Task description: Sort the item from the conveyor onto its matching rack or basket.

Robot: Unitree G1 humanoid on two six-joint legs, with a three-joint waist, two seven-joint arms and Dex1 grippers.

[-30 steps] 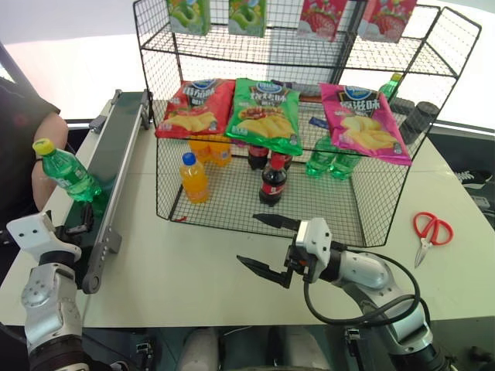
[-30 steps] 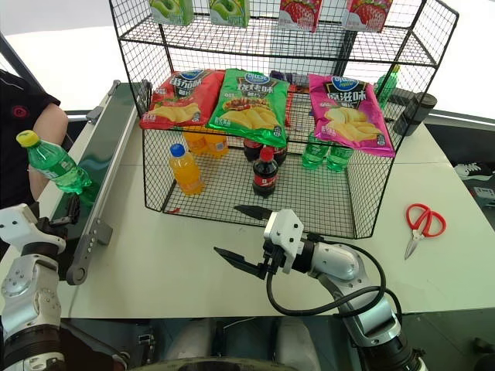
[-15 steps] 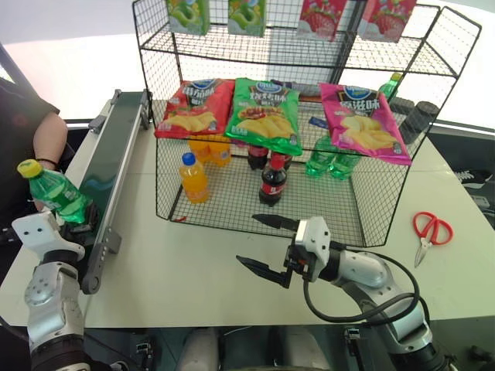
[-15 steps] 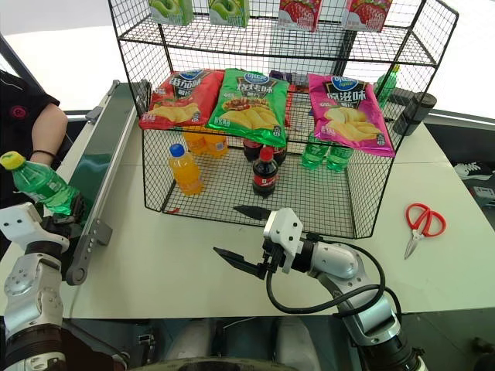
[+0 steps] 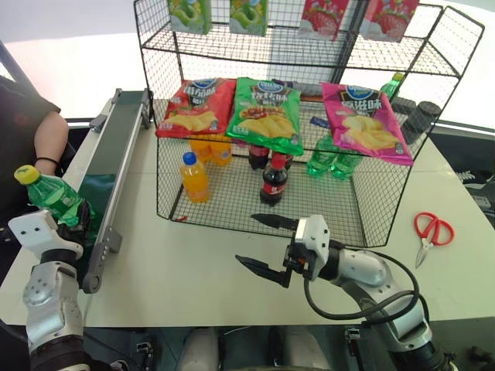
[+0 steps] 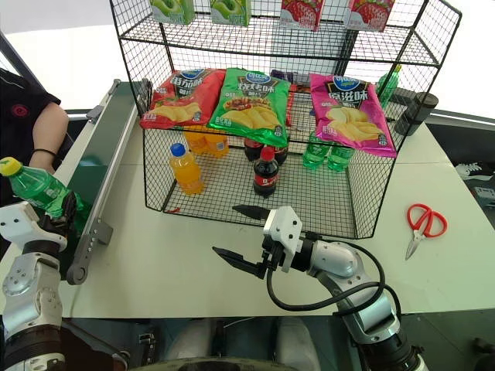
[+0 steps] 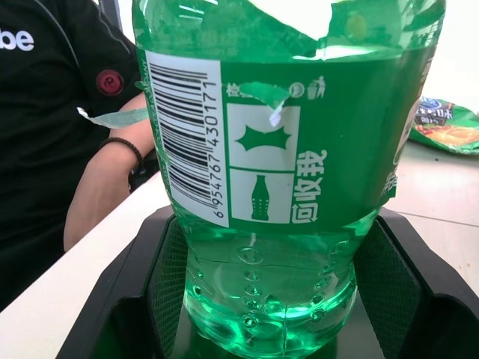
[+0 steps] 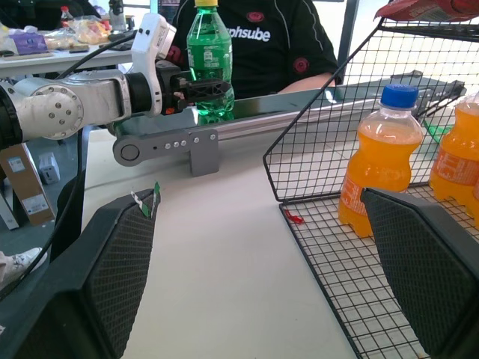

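Observation:
The item, a clear-green soda bottle (image 5: 52, 198) with a yellow cap, leans over the near end of the conveyor (image 5: 116, 147), a dark green belt along the table's left side. My left gripper (image 5: 79, 222) is shut on its lower body. The left wrist view has the bottle (image 7: 277, 149) pressed between both black fingers (image 7: 161, 277). My right gripper (image 5: 263, 246) hangs open and empty over the table, in front of the black wire rack (image 5: 352, 212). Its wrist view looks across at the held bottle (image 8: 209, 60).
The rack's lower cage holds orange-drink bottles (image 5: 192, 177), cola bottles (image 5: 272, 180) and green bottles (image 5: 322, 162). Chip bags (image 5: 267, 112) lie on the shelf above. Red scissors (image 5: 431, 230) lie at the table's right. A person's arm (image 5: 46, 135) rests left of the conveyor.
The green bottle came down to the near end of the belt, between my left fingers. The left gripper has shut on it. My right arm kept still.

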